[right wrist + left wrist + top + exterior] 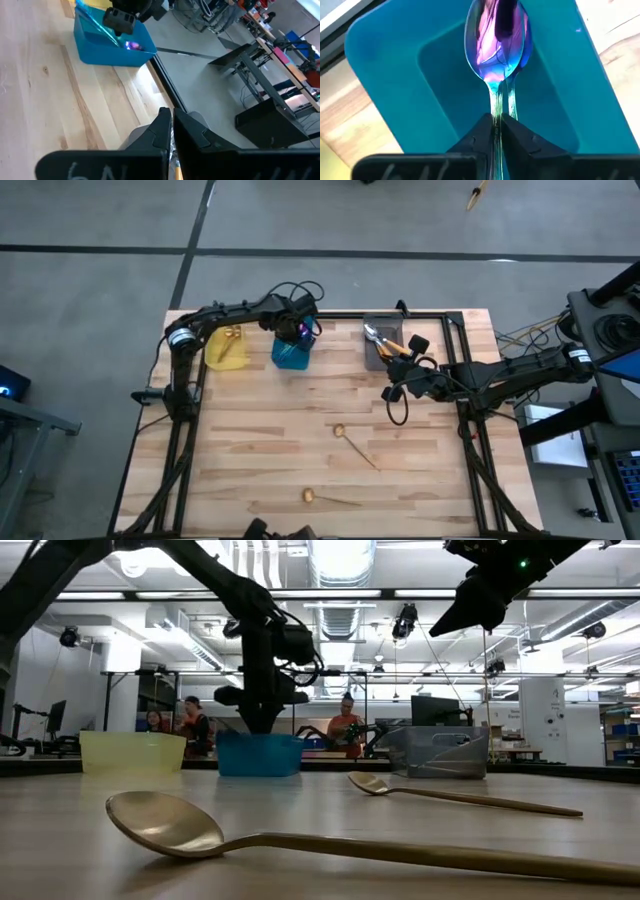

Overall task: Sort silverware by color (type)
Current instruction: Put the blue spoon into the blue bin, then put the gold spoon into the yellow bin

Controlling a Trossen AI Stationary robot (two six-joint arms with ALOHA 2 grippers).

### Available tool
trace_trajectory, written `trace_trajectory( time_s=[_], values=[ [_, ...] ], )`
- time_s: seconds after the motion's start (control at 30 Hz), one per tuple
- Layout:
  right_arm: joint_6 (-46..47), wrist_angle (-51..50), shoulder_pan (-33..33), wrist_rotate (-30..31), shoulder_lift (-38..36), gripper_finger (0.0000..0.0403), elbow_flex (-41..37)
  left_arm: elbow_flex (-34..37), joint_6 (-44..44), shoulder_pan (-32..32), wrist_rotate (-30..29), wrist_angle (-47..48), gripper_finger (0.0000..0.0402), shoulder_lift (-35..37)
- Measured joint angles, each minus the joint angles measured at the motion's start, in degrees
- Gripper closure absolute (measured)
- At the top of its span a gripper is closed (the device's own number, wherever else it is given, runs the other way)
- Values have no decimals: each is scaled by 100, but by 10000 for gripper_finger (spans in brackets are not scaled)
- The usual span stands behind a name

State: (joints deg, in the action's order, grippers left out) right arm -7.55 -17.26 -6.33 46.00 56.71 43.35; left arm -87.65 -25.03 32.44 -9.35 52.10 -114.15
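My left gripper [497, 117] points down into the blue bin [395, 75], shut on an iridescent purple spoon [497, 40] whose bowl hangs low inside the bin. A second teal handle [512, 102] shows right behind it, seemingly another such spoon lying in the bin. My right gripper [171, 117] waits shut in the air by the grey bin [383, 343], which holds orange-handled spoons [393, 348]. Two gold spoons [355, 447] [328, 498] lie flat on the wood toward the near edge. My left gripper pinches the purple spoon's thin teal handle [496, 102] between its two fingers, which come from above and lie along the handle. The spoon hangs bowl-down below the fingers inside the blue bin. Whether its tip rests on the bin's floor, I cannot tell.
A yellow bin [227, 348] with two gold spoons stands left of the blue bin [292, 355] along the far edge. A black frame rail borders the far side of the table. Bare wood lies between the bins and the gold spoons. People sit beyond the table.
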Motion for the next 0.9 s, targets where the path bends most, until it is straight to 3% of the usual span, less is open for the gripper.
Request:
trace_trajectory(
  time_s=[0.23,0.4,0.6,0.8,0.9],
  values=[
    [2,0,0,0,1,394,0,-5,62,-24,-291,44,363,43],
    [42,0,0,-2,2,394,0,-4,314,-410,-523,31,361,326],
    [162,0,0,-44,2,394,0,81,543,-1639,-1297,10,361,764],
    [412,140,182,-1272,2,394,-2,359,771,-3240,-1386,-382,361,1036],
    [696,139,280,-1629,15,394,-2,864,811,-3939,-1768,-1053,361,1170]
  ],
)
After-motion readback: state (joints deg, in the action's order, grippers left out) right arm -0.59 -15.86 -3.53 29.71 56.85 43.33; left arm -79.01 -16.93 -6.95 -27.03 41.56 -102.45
